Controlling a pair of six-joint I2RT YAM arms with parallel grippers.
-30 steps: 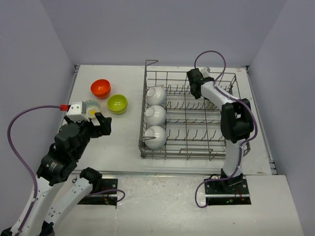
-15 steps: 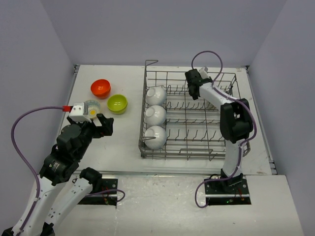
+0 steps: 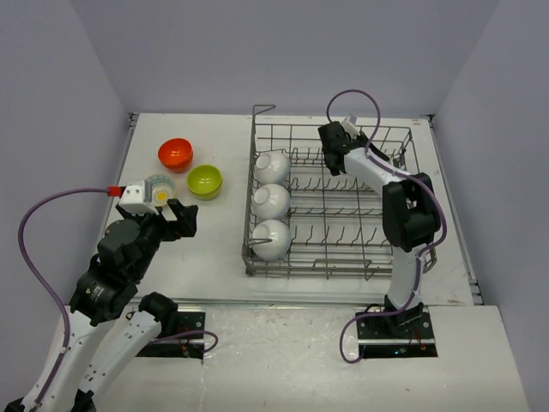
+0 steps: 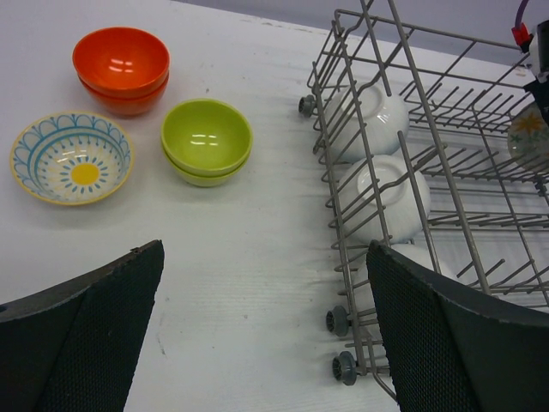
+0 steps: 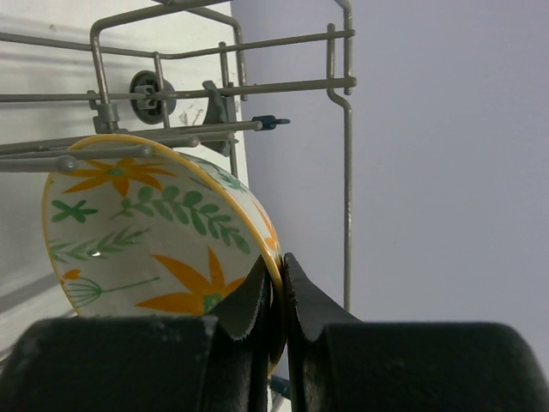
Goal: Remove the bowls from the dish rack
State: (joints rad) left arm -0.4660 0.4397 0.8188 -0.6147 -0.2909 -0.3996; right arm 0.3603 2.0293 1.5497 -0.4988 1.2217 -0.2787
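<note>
No readable txt, labels, brand marks or nos. in any view. Painted motifs on floral bowl (image 5: 154,240) & blue-arc bowl (image 4: 71,157) = decor only, no lettering.
</note>
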